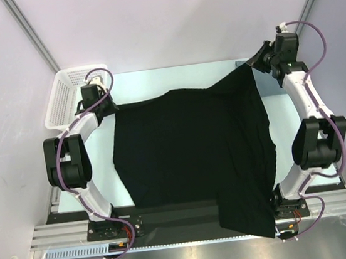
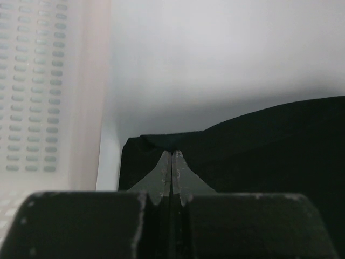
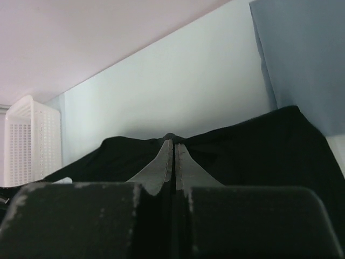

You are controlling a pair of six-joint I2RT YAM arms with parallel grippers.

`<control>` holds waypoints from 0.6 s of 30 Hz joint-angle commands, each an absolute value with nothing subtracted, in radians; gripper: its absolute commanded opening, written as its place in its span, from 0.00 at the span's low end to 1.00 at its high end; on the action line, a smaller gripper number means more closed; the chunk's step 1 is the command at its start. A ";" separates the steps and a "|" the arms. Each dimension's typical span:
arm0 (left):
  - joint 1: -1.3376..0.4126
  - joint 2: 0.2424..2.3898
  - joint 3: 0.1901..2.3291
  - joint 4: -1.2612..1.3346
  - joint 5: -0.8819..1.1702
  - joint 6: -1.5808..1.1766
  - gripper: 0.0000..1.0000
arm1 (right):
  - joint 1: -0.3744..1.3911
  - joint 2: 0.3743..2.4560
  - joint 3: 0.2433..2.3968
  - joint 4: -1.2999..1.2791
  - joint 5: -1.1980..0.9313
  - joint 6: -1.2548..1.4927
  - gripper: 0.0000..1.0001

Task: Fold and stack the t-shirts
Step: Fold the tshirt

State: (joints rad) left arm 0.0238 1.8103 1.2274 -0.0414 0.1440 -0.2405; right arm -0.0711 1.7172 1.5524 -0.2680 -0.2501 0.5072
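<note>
The large black t-shirt (image 1: pixel 195 152) lies spread over the pale table, and its near right part hangs over the front rail. My left gripper (image 1: pixel 112 109) is shut on the shirt's far left corner, seen pinched at the fingertips in the left wrist view (image 2: pixel 172 152). My right gripper (image 1: pixel 254 62) is shut on the far right corner and holds it raised, so the cloth peaks at the tips (image 3: pixel 173 141). A slate grey-blue shirt (image 3: pixel 302 59) lies flat at the table's far right (image 1: pixel 273 84), partly under the black one. No starburst mark shows.
A white mesh basket (image 1: pixel 68 95) stands at the far left corner, close beside my left gripper (image 2: pixel 38 91); it also shows in the right wrist view (image 3: pixel 27 140). Walls enclose the table at back and sides. The metal rail (image 1: pixel 171 218) runs along the front.
</note>
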 commanded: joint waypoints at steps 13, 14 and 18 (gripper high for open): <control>0.032 1.690 1.262 -0.363 0.089 -0.123 0.00 | -0.097 1.394 1.356 -0.647 -0.129 0.451 0.00; 0.031 1.700 1.269 -0.382 0.080 -0.115 0.00 | -0.098 1.381 1.350 -0.664 -0.120 0.445 0.00; 0.032 1.707 1.273 -0.443 0.037 -0.114 0.00 | -0.109 1.341 1.318 -0.739 -0.075 0.431 0.00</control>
State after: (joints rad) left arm 0.0246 1.7321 1.2327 -0.3790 0.0853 -0.1471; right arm -0.0959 1.3956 1.3369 -0.6582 -0.1421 0.4644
